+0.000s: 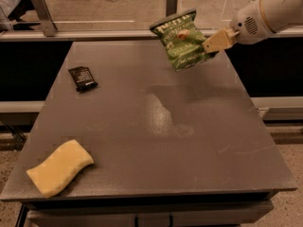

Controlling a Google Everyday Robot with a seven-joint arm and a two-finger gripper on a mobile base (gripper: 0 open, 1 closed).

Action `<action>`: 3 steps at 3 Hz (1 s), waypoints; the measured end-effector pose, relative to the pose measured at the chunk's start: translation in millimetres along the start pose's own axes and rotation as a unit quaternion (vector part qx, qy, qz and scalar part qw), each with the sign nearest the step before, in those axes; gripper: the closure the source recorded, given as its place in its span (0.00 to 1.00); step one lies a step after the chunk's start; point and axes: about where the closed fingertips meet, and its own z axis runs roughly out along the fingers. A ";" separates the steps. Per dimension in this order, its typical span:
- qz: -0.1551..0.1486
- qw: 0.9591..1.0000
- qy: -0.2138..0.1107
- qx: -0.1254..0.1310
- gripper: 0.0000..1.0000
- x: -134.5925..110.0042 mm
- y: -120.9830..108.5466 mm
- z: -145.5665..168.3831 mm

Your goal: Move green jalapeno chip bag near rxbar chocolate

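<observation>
The green jalapeno chip bag (182,40) hangs tilted in the air above the far right part of the grey table (156,141). My gripper (212,44) comes in from the upper right and is shut on the bag's right edge. The rxbar chocolate (82,78), a small flat black wrapper, lies on the table at the far left, well apart from the bag.
A yellow sponge (59,167) lies near the table's front left corner. A rail with metal posts (42,13) runs behind the table's far edge. The white arm (270,11) reaches in from the upper right.
</observation>
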 end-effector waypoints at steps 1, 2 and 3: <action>0.001 1.000 -0.018 -0.019 1.00 -26.5 2.0 14.5; -0.004 0.999 -0.014 -0.046 1.00 -44.7 10.3 49.0; -0.010 0.997 0.001 -0.080 1.00 -55.2 28.5 90.3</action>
